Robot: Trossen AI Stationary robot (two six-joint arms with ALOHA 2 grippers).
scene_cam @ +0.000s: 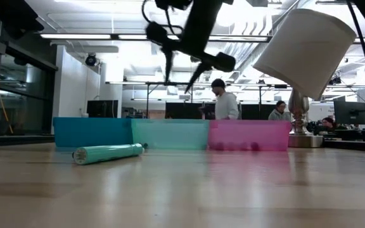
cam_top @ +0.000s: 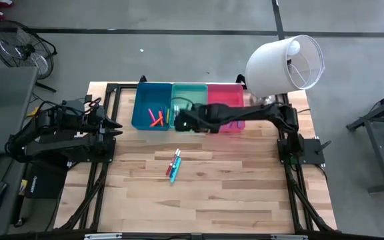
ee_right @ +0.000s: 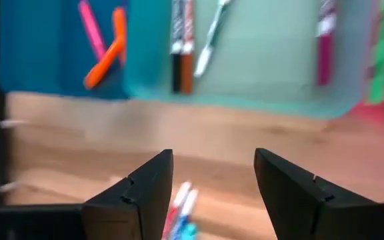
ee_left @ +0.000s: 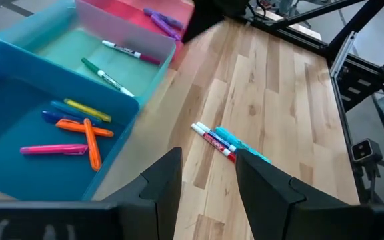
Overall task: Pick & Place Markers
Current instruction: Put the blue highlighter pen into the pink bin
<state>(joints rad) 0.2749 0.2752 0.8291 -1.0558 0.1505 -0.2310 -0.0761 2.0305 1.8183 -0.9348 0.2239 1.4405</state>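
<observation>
A few markers [cam_top: 173, 165], red, blue and teal, lie together on the wooden table near its middle; in the low view the teal one [scene_cam: 106, 153] lies on its side. More markers lie inside the blue bin [cam_top: 141, 110], the mint bin [cam_top: 189, 93] and the pink bin [cam_top: 225, 97]. My right gripper [cam_top: 177, 120] hangs open and empty above the near edge of the mint bin, and shows high up in the low view [scene_cam: 179, 69]. My left gripper [cam_top: 117, 128] waits open at the table's left, beside the blue bin.
The three bins stand side by side along the table's far edge. A lamp with a white shade [cam_top: 285, 63] stands at the far right corner, over the right arm. Bare wood lies around the loose markers [ee_left: 222, 141]. People stand in the room behind [scene_cam: 224, 101].
</observation>
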